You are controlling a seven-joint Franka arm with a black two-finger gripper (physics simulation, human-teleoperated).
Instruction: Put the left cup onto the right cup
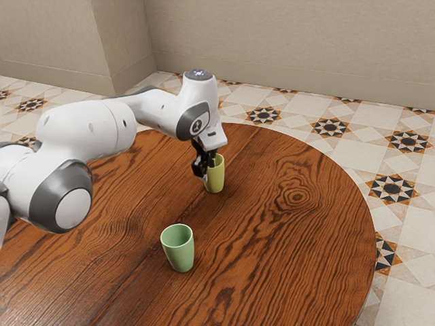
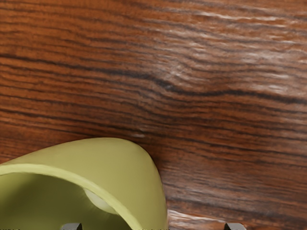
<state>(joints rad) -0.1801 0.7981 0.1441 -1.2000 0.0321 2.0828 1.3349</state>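
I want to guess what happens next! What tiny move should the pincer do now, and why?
Probably squeeze shut. The pincer sits open at the rim of the yellow-green cup, the cup's wall between its fingertips, and the cup seems to stand on the table. Gripping comes before lifting.

Round dark wooden table [image 1: 292,224], strong grain. Two cups stand upright on it, well apart: olive cup [image 1: 216,175] toward the far middle, green cup [image 1: 178,248] nearer, slightly left.

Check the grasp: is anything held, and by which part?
Nothing is held. The jaws stand open astride the rim of the yellow-green cup, one inside its wall and one outside, not clamped on it.
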